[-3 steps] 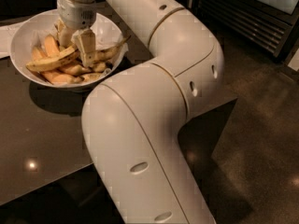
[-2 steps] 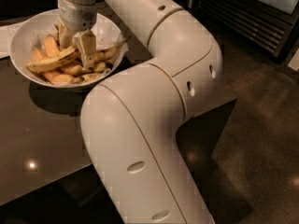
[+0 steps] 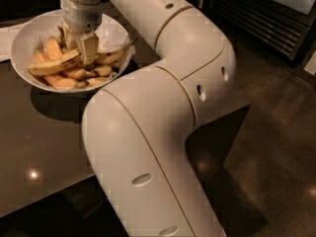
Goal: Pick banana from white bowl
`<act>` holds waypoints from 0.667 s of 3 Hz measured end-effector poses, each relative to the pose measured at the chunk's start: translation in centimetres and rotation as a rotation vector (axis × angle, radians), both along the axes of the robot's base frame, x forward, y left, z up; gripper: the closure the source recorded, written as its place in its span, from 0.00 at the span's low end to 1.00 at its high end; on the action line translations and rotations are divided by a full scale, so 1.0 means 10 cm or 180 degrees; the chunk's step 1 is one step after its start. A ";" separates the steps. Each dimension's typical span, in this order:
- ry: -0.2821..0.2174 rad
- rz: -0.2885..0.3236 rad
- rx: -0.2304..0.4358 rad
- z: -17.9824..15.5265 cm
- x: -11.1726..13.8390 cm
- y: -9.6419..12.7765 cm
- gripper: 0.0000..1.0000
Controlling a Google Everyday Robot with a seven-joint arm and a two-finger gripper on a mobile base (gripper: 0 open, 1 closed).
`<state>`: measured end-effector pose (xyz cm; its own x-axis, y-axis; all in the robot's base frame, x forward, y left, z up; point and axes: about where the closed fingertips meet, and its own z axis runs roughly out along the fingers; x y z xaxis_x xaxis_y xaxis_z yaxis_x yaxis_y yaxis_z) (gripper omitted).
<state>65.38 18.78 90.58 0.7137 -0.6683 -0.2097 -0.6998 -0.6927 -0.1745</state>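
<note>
The white bowl (image 3: 22, 43) sits at the far left of the dark table and holds several bananas. The longest banana (image 3: 52, 66), pale yellow with brown streaks, lies across the top of the pile, and its right end reaches under my gripper. My gripper (image 3: 79, 48) points straight down into the middle of the bowl, right at that end of the banana. The wrist and gripper body hide the bananas behind them. Orange-tinted bananas (image 3: 61, 82) lie lower in the bowl.
My large white arm (image 3: 163, 98) bends across the table's right part and hides much of it. The dark glossy table (image 3: 34, 142) ends near the front left. A white sheet (image 3: 6, 38) lies left of the bowl. A dark cabinet (image 3: 266, 19) stands at the back right.
</note>
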 end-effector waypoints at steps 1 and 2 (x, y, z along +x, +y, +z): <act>0.0000 0.0000 0.0000 0.00 0.00 0.00 0.96; 0.0000 0.0000 0.0000 0.00 0.00 0.00 1.00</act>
